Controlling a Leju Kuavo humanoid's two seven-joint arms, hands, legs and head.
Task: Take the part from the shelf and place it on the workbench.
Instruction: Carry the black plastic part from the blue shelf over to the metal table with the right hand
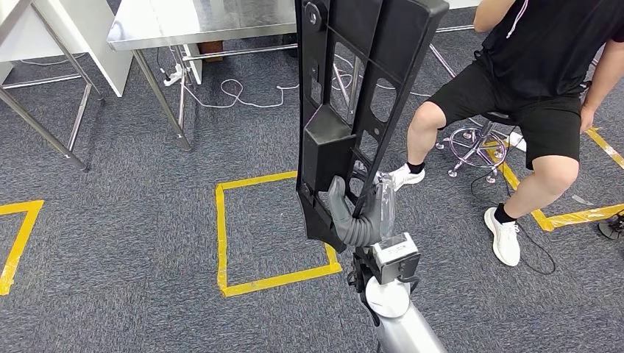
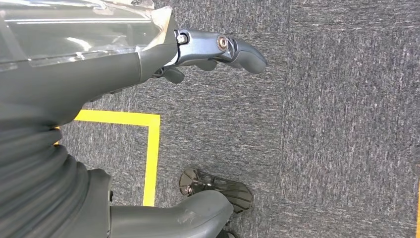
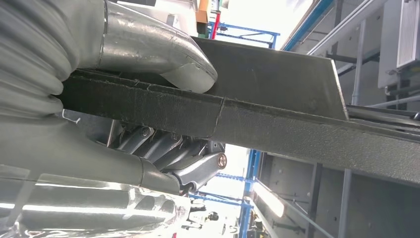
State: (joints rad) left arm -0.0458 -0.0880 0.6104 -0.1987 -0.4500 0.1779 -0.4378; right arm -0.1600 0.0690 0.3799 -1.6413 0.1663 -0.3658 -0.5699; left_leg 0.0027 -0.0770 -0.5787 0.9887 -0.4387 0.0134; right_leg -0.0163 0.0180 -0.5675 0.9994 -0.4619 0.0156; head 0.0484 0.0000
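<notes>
Grey carpet lay below; right hand clamped the part's lower end, upright above it. Left hand hung empty, fingers apart. Advice: keep the part vertical (top-heavy) while carrying to the table.

An industrial workshop or robot test floor.
Grey carpet tiles carry yellow tape squares marking stations. At 11 o'clock stands a stainless-steel desk on tubular legs, white cables trailing beneath it. At 2 o'clock a person sits on a chrome stool. The right wrist view shows blue steel racking and high factory framing.
</notes>
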